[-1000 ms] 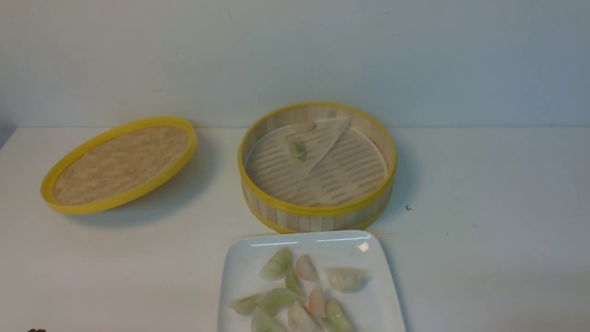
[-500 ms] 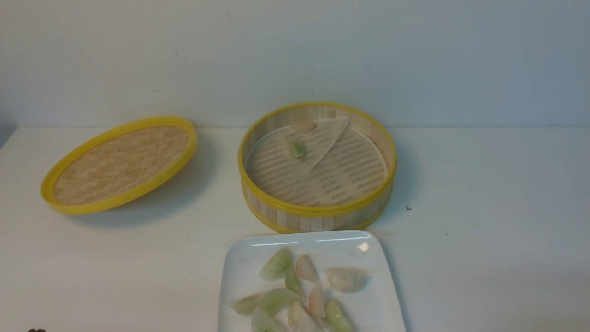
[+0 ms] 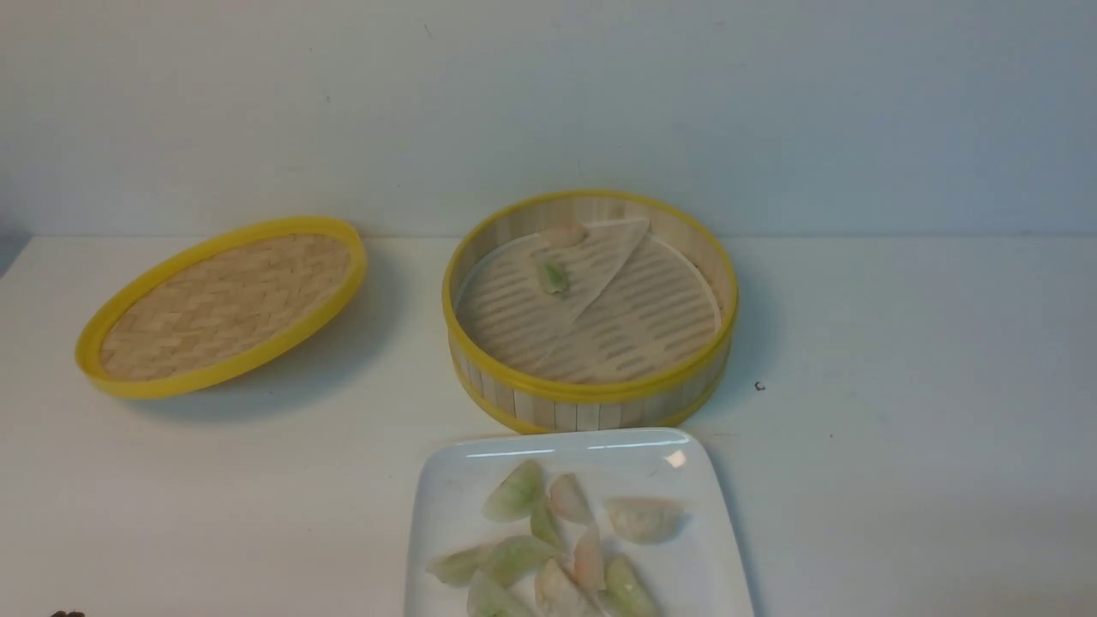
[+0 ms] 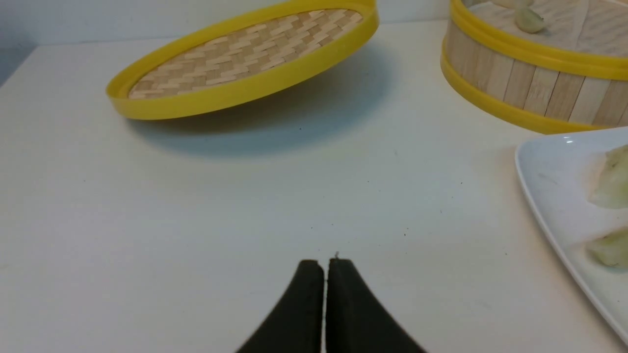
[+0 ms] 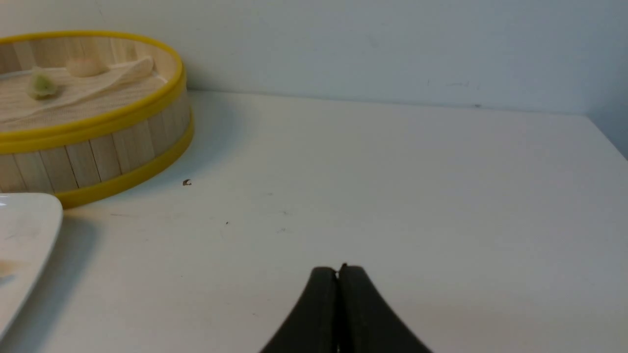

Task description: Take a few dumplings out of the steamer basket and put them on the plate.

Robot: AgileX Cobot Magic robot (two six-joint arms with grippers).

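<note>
The steamer basket (image 3: 590,396) stands at the table's middle back, with a folded liner sheet (image 3: 600,257), one green dumpling (image 3: 553,276) and one pinkish dumpling (image 3: 563,235) inside. The white plate (image 3: 446,480) lies in front of it and holds several dumplings (image 3: 514,493). My left gripper (image 4: 324,264) is shut and empty over bare table, left of the plate (image 4: 544,171). My right gripper (image 5: 337,270) is shut and empty over bare table, right of the basket (image 5: 98,157). Neither gripper shows in the front view.
The flat woven lid (image 3: 224,304) with a yellow rim rests tilted at the back left; it also shows in the left wrist view (image 4: 245,59). A small dark speck (image 3: 759,386) lies right of the basket. A wall stands behind the table.
</note>
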